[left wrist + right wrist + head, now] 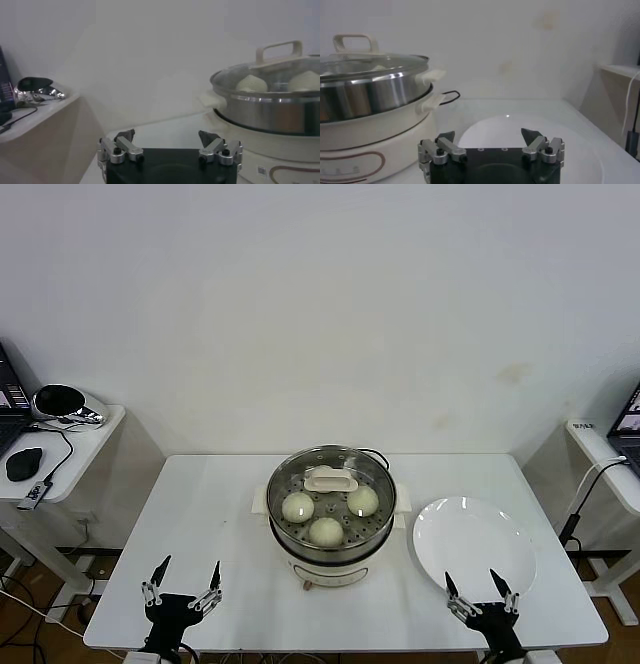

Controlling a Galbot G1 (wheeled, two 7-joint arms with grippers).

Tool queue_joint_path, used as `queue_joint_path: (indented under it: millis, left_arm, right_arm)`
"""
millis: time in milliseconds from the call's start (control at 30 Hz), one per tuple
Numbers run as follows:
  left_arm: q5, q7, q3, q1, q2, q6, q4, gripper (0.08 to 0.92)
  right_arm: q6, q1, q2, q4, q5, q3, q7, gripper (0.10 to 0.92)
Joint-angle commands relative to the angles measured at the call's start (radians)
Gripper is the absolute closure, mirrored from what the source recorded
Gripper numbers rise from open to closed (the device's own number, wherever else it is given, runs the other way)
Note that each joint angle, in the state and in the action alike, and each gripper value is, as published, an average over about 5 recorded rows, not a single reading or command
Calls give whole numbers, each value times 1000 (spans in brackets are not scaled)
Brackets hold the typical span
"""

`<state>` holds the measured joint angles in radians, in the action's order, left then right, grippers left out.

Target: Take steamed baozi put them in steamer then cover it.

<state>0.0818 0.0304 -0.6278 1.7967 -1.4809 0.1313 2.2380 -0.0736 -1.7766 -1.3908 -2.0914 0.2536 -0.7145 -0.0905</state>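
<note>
While three cream-white round dough buns (326, 531) sit visible inside the shiny stainless-steel steamer pot (331, 529) at the white table's (230, 534) middle, the clear glass lid (331, 480) with its cream handle covers it. A flat white plate (473, 542) lies beside it. The left gripper (184, 576) and right gripper (478, 587) hover at the near edge, jaws spread wide, holding nothing.

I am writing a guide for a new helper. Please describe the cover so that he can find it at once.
On the white table, look at the middle, where the shiny steel steamer stands on its white base. The cover sits on top of it, with buns showing through the glass. Unlike the flat white plate beside it, it is clear glass with a metal rim and a cream handle.
</note>
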Motion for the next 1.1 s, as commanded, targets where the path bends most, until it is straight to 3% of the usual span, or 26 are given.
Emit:
queue_joint_path:
  millis: [33,567,1100]
  left_arm:
    - [-5,-1,-6,48,-2,-24,15,177]
    - [-9,-15,-12,41,-1,9,5,177]
    - [-17,-18,-21,65,3,30,2,177]
  right_arm:
    - [-17,-16,-4,-20,-23,0,37,203]
    - [-17,-19,-16,-28,17,-25,53,203]
    - [-20,-19,-11,-25,-81,-26,48,203]
